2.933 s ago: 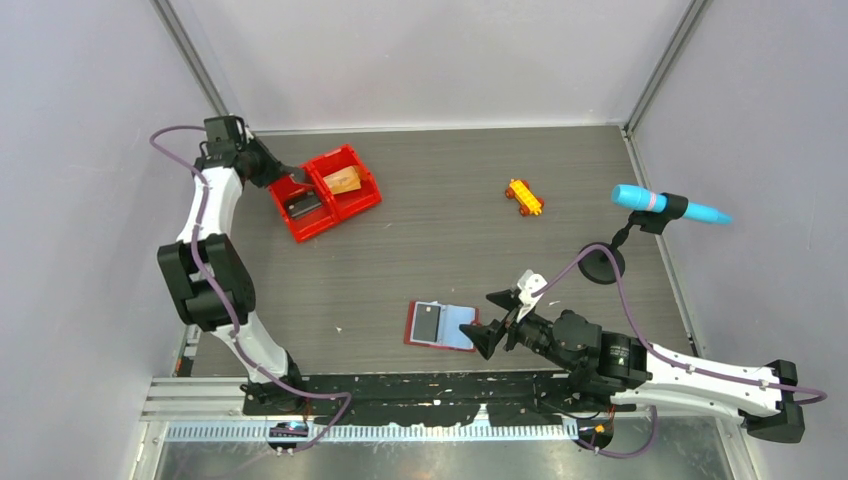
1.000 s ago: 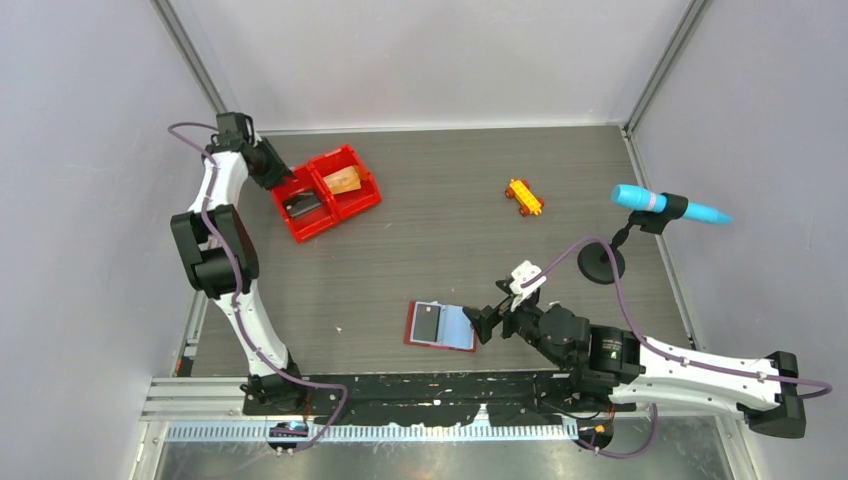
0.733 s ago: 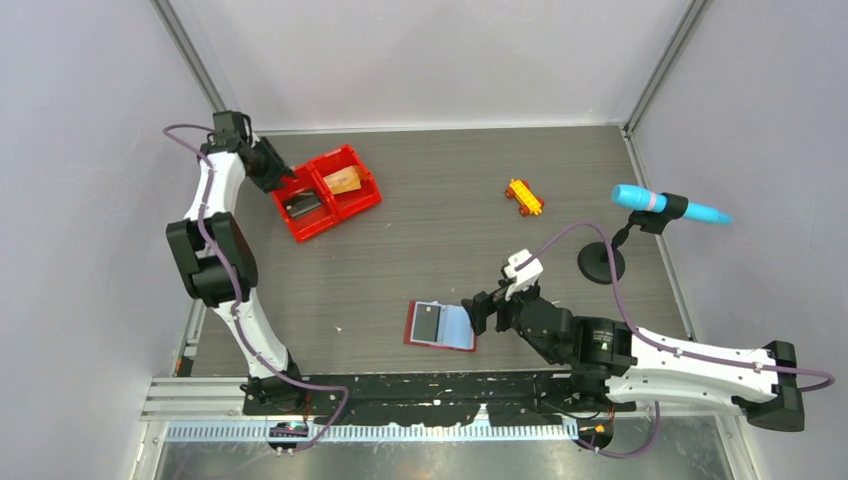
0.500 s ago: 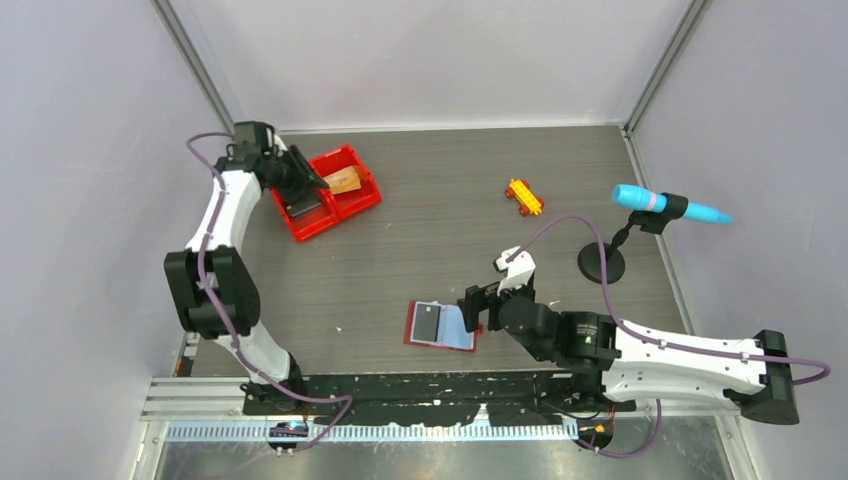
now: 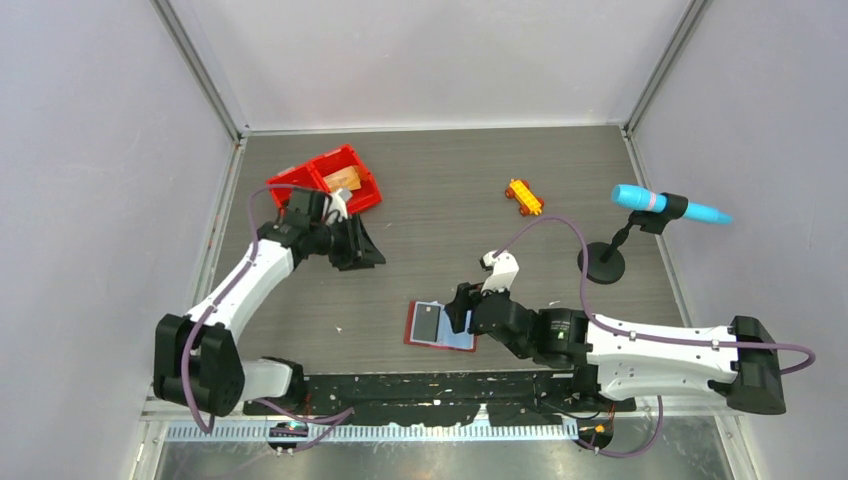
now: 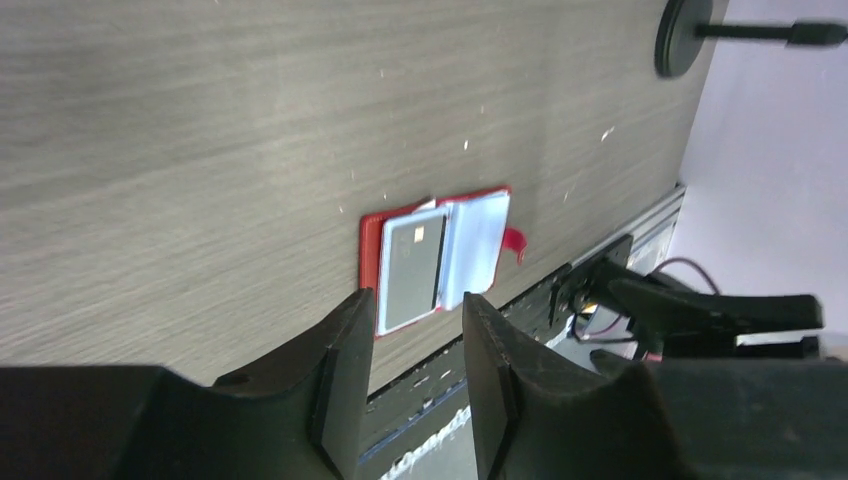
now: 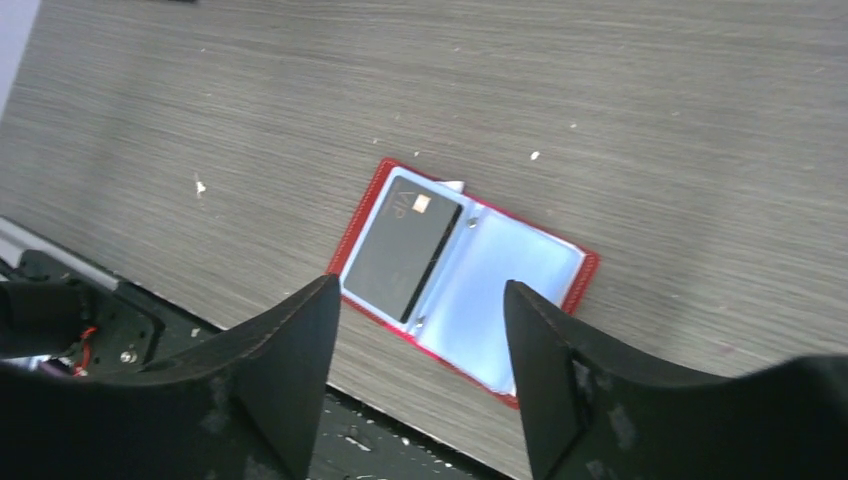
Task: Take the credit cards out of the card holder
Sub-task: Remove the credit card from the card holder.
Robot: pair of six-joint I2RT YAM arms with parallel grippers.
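The dark red card holder (image 5: 420, 340) lies open on the table near the front edge, pale blue lining up. It also shows in the right wrist view (image 7: 520, 270) and the left wrist view (image 6: 478, 240). A dark grey card (image 7: 400, 258) sits in its left pocket. An orange-yellow card (image 5: 345, 180) lies in the red bin. My right gripper (image 5: 458, 312) hovers open and empty over the holder's right half, its jaws wide apart (image 7: 420, 288). My left gripper (image 5: 365, 252) is open and empty above the table, left of centre, and apart from the holder.
The red two-compartment bin (image 5: 340, 155) stands at the back left, partly behind my left arm. An orange toy vehicle (image 5: 523, 196) sits at the back right of centre. A blue microphone-like object (image 5: 665, 205) on a black round stand (image 5: 603, 265) is at the right.
My left arm has swung from the bin at the back left out over the table towards the middle. My right gripper has moved left, over the card holder's right half.
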